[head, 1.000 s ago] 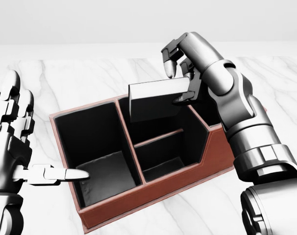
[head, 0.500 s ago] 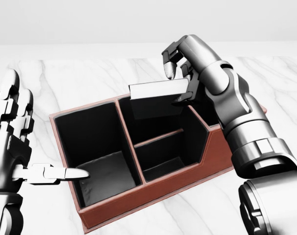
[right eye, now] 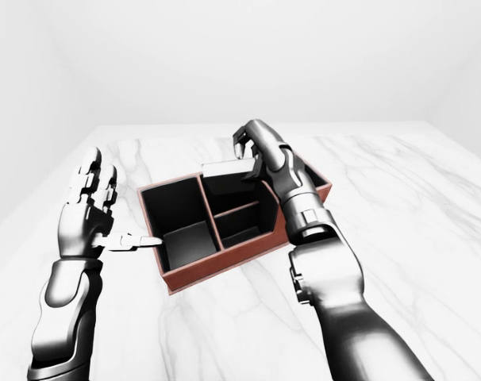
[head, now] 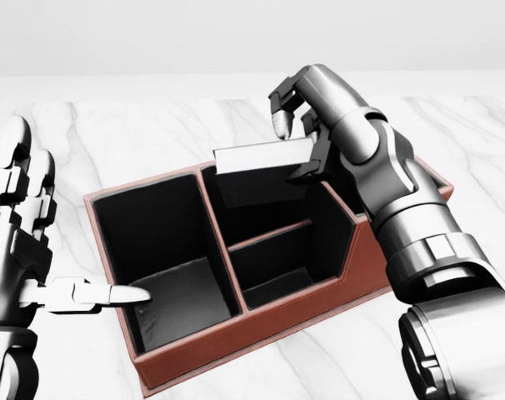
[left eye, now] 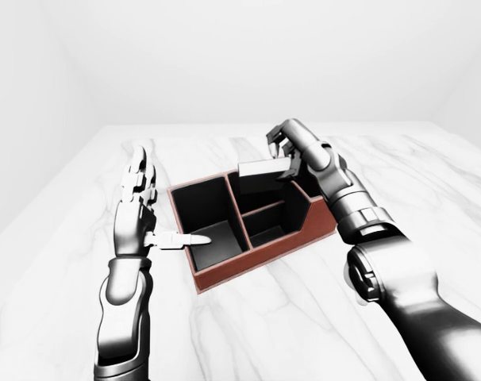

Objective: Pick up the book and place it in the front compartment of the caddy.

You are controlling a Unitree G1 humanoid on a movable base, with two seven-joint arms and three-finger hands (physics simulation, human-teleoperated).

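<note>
Fingers of my right hand [head: 298, 142] clamp the flat grey book [head: 261, 158] over the red-brown caddy's [head: 261, 321] upper-middle compartment, my left hand [head: 23, 250] splayed beside it.

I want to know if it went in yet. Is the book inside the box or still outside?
Partly in. The book stands on edge in the caddy's upper middle compartment, its top above the rim, with the right robot hand holding it.
</note>
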